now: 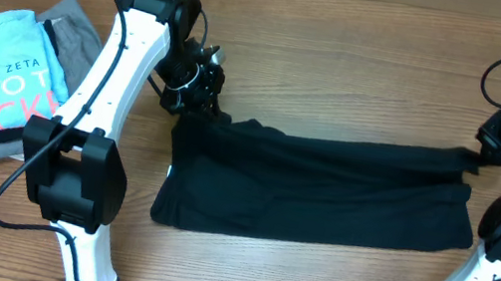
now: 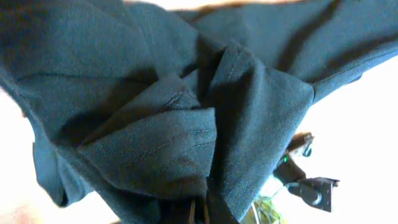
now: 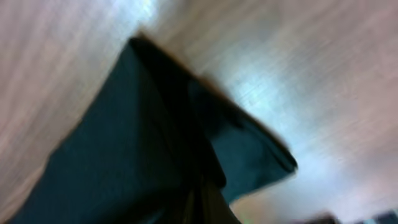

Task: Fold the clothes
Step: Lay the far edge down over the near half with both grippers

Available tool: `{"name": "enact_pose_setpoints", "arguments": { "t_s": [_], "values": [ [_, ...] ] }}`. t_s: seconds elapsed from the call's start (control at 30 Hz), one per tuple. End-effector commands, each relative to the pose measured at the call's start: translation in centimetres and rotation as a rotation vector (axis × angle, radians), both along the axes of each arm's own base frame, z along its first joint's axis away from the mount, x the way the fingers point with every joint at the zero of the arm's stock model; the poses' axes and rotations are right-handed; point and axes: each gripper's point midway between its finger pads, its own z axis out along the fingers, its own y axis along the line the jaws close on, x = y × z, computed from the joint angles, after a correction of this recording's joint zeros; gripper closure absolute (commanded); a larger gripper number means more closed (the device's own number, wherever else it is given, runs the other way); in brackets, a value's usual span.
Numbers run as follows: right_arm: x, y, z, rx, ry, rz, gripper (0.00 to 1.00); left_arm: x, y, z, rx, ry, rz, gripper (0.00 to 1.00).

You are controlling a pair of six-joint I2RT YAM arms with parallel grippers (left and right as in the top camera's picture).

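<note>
Both far corners of the black T-shirt (image 1: 324, 187) are pinched tight, left claw (image 1: 196, 92) on one, right claw (image 1: 491, 148) on the other, and it's stretched across the counter (image 1: 343, 64), folded lengthwise I reckon, crosswise folds to come.

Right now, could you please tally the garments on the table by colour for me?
Black T-shirt: 1
Light blue shirt: 1
Grey garment: 1
White garment: 1
Total: at least 4
</note>
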Motion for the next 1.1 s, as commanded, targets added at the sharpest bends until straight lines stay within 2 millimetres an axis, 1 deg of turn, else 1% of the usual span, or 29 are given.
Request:
{"name": "enact_pose_setpoints", "arguments": {
  "t_s": [0.0,0.13,0.23,0.37,0.47,0.53,0.57,0.7,0.83,0.93,1.07],
  "values": [
    [-1.1,-0.3,2.0,-0.020,0.008,-0.001,0.96,-1.0,0.7,0.6,0.030,-0.001,-0.044,0.96],
    [-1.8,-0.1,1.8,-0.011,0.033,0.018,0.96,-2.3,0.8,0.3,0.043,0.049,-0.068,0.96],
    [-2.6,0.2,1.2,0.005,0.063,0.028,0.96,-3.5,0.7,-0.1,0.069,0.087,-0.103,0.96],
    [-4.7,0.7,0.3,0.018,0.133,0.031,0.96,-5.1,0.2,-1.1,0.097,0.133,-0.144,0.96],
    [-6.0,1.0,0.2,0.027,0.162,0.025,0.96,-6.5,0.0,-2.2,0.118,0.184,-0.170,0.96],
    [-6.2,1.1,0.4,0.025,0.159,0.025,0.96,-7.4,0.0,-2.8,0.126,0.218,-0.182,0.96],
    [-6.4,1.1,0.8,0.018,0.151,0.025,0.96,-8.2,0.0,-3.4,0.133,0.248,-0.189,0.96],
    [-6.6,0.9,1.5,-0.009,0.139,0.017,0.96,-9.8,0.3,-4.6,0.145,0.310,-0.196,0.96],
    [-6.7,0.7,1.7,-0.027,0.143,0.002,0.96,-11.2,0.7,-6.0,0.155,0.360,-0.196,0.96],
    [-7.3,0.9,1.3,-0.021,0.167,0.002,0.96,-12.1,1.0,-7.4,0.166,0.389,-0.188,0.96],
    [-8.4,1.3,-0.1,-0.009,0.210,0.006,0.96,-12.7,1.2,-8.3,0.171,0.405,-0.183,0.96]
  ]
}}
